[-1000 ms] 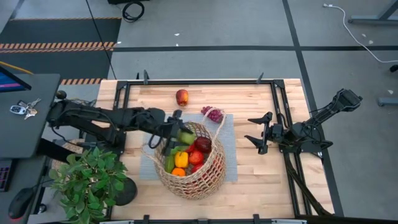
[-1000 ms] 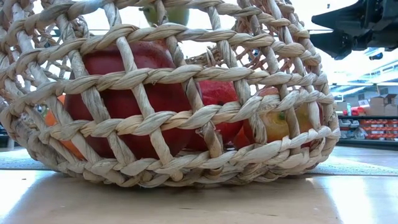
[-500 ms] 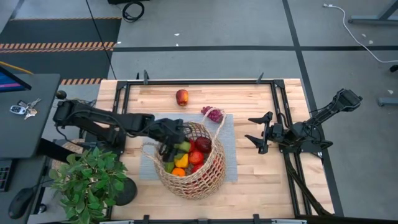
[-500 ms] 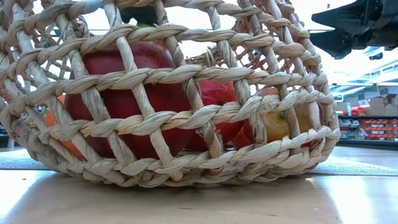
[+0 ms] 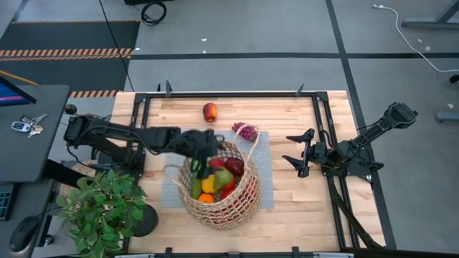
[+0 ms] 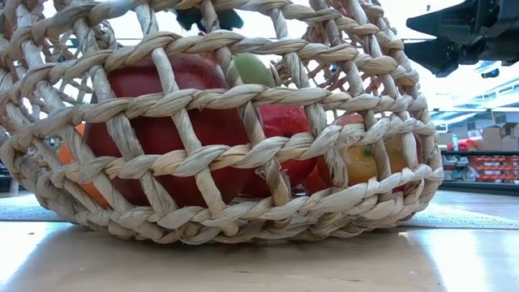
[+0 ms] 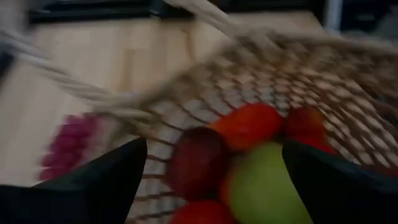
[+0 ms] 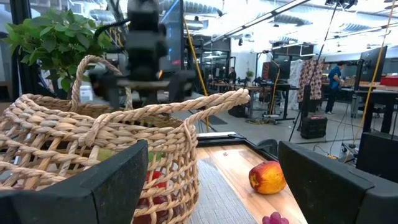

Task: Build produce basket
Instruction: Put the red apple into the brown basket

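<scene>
Basket [image 5: 219, 186] sits on the grey mat [image 5: 265, 183] at the middle of the table [image 5: 294, 215], mouth up, with the left tool [image 5: 203, 152] over its far-left rim, fingers spread and holding nothing. A second ago that tool held a green piece of produce above the basket; now the green piece [image 5: 224, 177] lies inside among the red, yellow and orange ones. The basket is round from above, slightly longer front to back, one loop handle [image 5: 252, 147] standing at its far-right side. A peach-coloured fruit [image 5: 209, 112] lies behind the basket near the table's far edge, and purple grapes [image 5: 246, 131] lie just beyond the handle. The right tool [image 5: 295, 154] hangs well to the right of the basket, fingers apart and empty, where it was a second ago. The low view alone shows red apples [image 6: 182, 130] pressed against the weave and the green piece [image 6: 253, 69] near the top; the left wrist view looks down on it [image 7: 264, 186] between its own dark fingers [image 7: 106, 180]. A potted plant [image 5: 100, 208] stands left of the basket
</scene>
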Controlling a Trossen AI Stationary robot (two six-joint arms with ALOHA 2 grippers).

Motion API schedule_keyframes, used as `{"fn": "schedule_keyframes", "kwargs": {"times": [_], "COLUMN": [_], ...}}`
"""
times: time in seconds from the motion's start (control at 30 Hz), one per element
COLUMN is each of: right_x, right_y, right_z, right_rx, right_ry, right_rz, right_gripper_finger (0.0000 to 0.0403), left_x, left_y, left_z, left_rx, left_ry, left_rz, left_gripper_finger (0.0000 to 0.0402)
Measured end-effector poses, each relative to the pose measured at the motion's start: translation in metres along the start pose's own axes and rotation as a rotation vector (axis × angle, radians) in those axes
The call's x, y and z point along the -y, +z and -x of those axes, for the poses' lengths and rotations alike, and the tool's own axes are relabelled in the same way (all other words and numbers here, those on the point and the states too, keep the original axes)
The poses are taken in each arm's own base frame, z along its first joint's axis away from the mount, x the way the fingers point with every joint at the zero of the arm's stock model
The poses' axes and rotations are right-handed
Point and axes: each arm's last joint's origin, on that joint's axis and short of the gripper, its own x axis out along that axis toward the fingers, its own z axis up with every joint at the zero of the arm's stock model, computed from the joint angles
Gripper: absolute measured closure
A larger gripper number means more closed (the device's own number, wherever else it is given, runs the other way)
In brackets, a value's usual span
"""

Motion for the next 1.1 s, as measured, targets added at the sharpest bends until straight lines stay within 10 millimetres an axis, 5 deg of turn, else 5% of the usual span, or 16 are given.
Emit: {"fn": "schedule_keyframes", "kwargs": {"times": [0.27,0.6,1.1], "right_x": [0.000,0.000,0.000], "right_y": [0.000,0.000,0.000], "right_z": [0.000,0.000,0.000], "right_rx": [0.000,0.000,0.000], "right_ry": [0.000,0.000,0.003], "right_rz": [0.000,0.000,0.000], "right_gripper_finger": [0.0041,0.0041,0.0041], "left_x": [-0.069,-0.144,-0.212], "left_y": [0.020,-0.020,-0.066], "left_z": [0.022,0.032,-0.019], "left_rx": [0.021,-0.054,-0.222], "left_ry": [0.195,0.395,0.597], "left_rz": [0.150,0.507,0.649], "left_gripper_finger": [0.0016,0.0015,0.0015]}}
